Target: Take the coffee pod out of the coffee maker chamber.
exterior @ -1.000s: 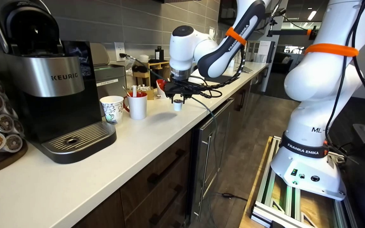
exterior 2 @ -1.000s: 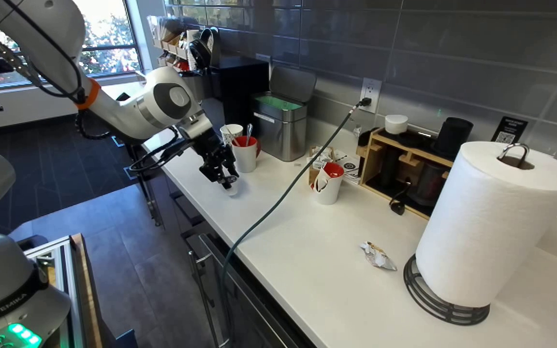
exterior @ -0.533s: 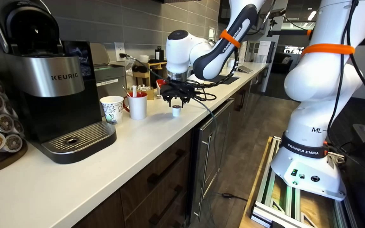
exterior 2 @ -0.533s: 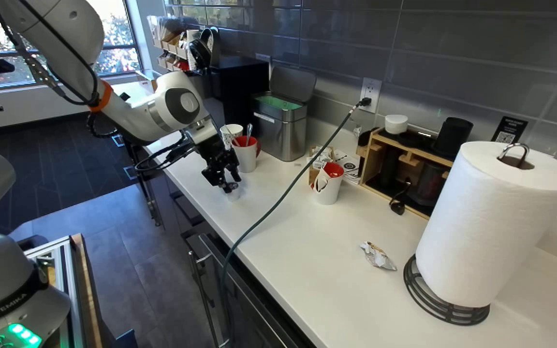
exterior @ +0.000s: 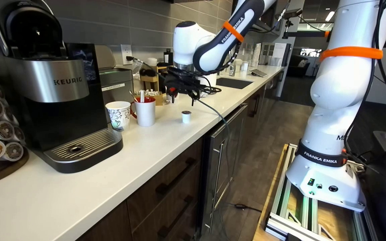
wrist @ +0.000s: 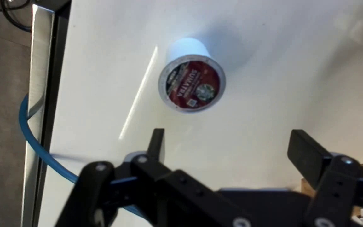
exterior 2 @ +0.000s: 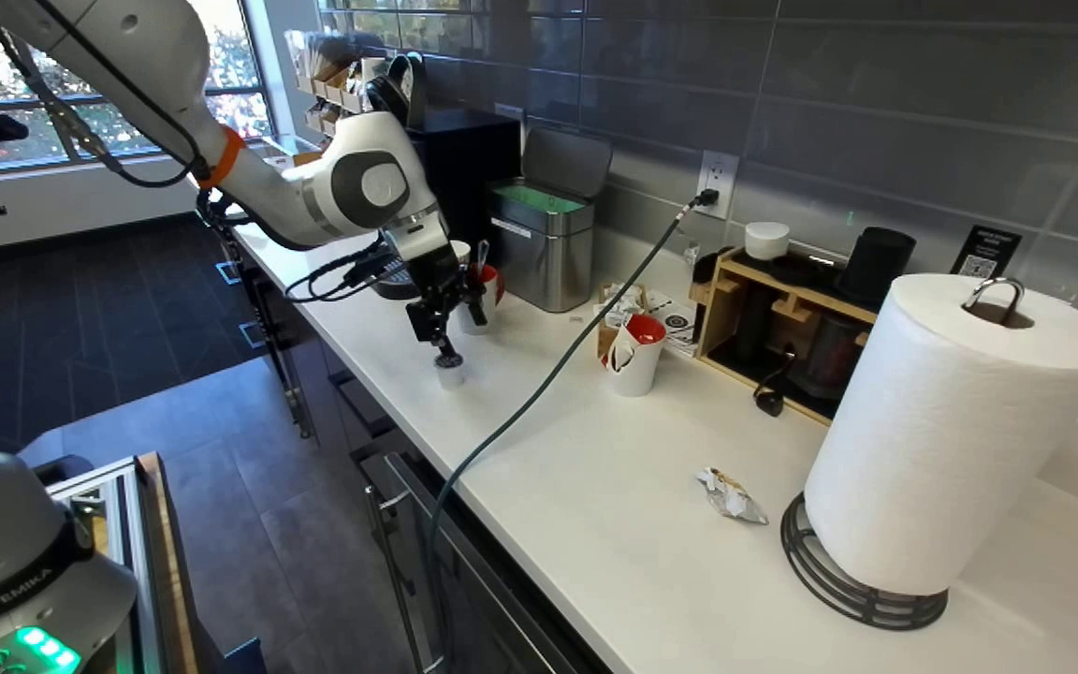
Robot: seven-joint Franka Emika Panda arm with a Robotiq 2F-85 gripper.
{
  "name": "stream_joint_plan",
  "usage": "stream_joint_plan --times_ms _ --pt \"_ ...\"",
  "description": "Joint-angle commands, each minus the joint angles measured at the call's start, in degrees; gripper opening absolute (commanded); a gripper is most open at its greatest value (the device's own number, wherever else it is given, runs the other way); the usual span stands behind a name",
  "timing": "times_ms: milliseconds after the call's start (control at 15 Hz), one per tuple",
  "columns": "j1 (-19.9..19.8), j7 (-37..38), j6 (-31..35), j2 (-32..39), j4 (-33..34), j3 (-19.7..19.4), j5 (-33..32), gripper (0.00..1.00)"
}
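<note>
While the fingers (wrist: 307, 157) gape, the coffee pod (wrist: 192, 82) stands near a mug (exterior: 146, 113) holding sticks (exterior: 142, 96).

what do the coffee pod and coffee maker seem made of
Coffee pod: likely smooth plastic, from its even whiteness; flat printed lid, perhaps foil. Coffee maker: seemingly glossy black plastic, given highlights; front band, probably satin metal, by its silvery sheen.

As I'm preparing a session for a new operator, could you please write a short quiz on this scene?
1. True or false: the coffee pod stands upright on the counter, outside the coffee maker chamber.
2. Multiple choice: the hand is (a) shut on the pod; (b) open, apart from the pod; (c) shut on nothing.
3. Fill in: the large word on the pod's lid is ____.

Key: 1. True. 2. b. 3. SUMATRA.
</note>
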Motion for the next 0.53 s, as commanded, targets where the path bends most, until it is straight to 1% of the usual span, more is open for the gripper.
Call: stream_joint_plan --times_ms 0,133,200,267,333,400,467 --pt "-2.39 -16.16 0.56 -2.6 -0.03 4.29 11.94 1.0" --pt "-2.61 -25.16 1.62 -5.78 -1.0 5.32 17.05 1.0" --pt "6.45 -29.46 1.98 -6.59 -0.81 -3.38 19.56 1.0" --pt "7.3 -33.82 2.67 -7.74 -0.91 -4.39 21.52 1.0" --pt "9.14 -38.01 3.16 -9.01 -1.24 -6.21 23.8 1.0" --pt "11.1 -42.39 3.33 -10.3 -1.26 -7.78 27.21 1.0" --pt "13.02 -46.69 2.49 -11.51 -0.87 -9.08 32.24 1.0"
